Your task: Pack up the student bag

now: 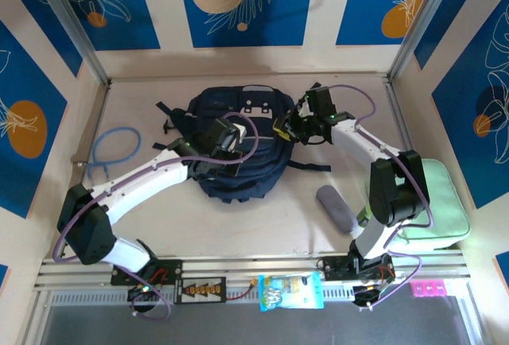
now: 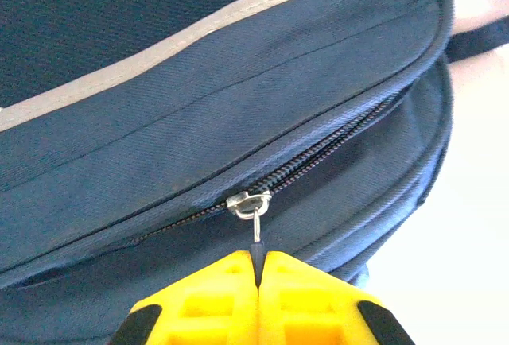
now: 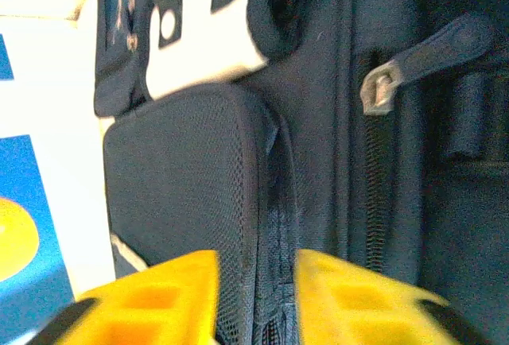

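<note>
1. The student bag lies flat at mid-table, toward the back wall, between my two arms.
2. My left gripper is clenched on the tab of a silver zipper pull on the bag.
3. My right gripper stands parted, with a padded mesh edge of the bag between its fingers.

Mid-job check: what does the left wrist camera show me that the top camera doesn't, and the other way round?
Left wrist: the zipper slider and its thin metal pull, pinched between the left gripper's shut yellow fingers. Top: the layout, with the right gripper at the bag's upper right, a mint-green zip case, a grey oblong item and a blue cable loop. Both: the navy student bag.
</note>
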Tool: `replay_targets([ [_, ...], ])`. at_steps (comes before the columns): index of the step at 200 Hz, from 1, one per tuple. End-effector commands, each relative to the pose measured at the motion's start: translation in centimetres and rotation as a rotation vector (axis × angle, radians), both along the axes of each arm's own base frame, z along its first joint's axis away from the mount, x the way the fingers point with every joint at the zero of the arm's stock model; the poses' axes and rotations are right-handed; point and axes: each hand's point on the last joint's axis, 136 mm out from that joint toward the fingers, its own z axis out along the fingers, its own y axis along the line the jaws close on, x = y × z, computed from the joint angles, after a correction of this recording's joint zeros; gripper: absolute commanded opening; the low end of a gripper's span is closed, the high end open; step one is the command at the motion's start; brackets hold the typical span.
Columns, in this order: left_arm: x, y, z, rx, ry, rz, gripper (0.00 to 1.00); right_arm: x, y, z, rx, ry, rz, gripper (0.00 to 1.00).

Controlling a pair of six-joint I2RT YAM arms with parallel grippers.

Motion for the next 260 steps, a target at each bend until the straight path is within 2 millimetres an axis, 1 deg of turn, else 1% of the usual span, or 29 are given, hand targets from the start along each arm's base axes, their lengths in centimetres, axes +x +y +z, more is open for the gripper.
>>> replay_targets([
  [1,0.1,-4.1,3.1,-0.159,-0.014,-0.137,0.0,-1.2,-1.9,1.7,-0.026,-0.015,-0.059,0.44],
  [25,0.2,-7.2,4.5,-0.262,-0.006,-0.211,0.0,-3.3,-3.2,2.1,-0.008,0.021,-0.131,0.49],
  [37,0.2,-8.8,4.8,-0.312,0.005,-0.241,0.0,-4.4,-3.1,2.4,0.026,0.037,-0.147,0.5],
  [49,0.3,-10.1,5.0,-0.349,0.015,-0.26,0.0,-5.5,-3.1,2.2,0.053,0.064,-0.172,0.5],
  [68,0.6,-11.7,4.7,-0.356,0.022,-0.275,0.0,-6.9,-3.3,1.7,0.089,0.098,-0.217,0.51],
  [86,0.9,-12.3,3.9,-0.33,0.026,-0.266,0.0,-7.8,-3.7,1.4,0.092,0.113,-0.26,0.53],
  [116,0.9,-12.3,2.7,-0.307,0.044,-0.261,0.0,-7.9,-4.0,1.6,0.093,0.111,-0.285,0.55],
  [155,0.6,-11.9,2.0,-0.287,0.053,-0.263,0.0,-6.8,-2.3,1.5,0.135,0.123,-0.225,0.54],
  [182,0.5,-11.7,1.7,-0.275,0.058,-0.264,0.0,-6.5,-1.7,1.1,0.142,0.136,-0.212,0.44],
  [226,0.3,-11.2,1.1,-0.242,0.061,-0.262,0.0,-6.1,-2.1,0.7,0.11,0.13,-0.221,0.24],
  [237,0.3,-10.6,0.9,-0.214,0.062,-0.26,0.0,-5.9,-2.4,0.6,0.091,0.123,-0.225,0.2],
  [260,-0.4,-8.8,0.0,-0.129,0.079,-0.252,0.0,-5.6,-3.0,0.7,0.041,0.103,-0.236,0.15],
])
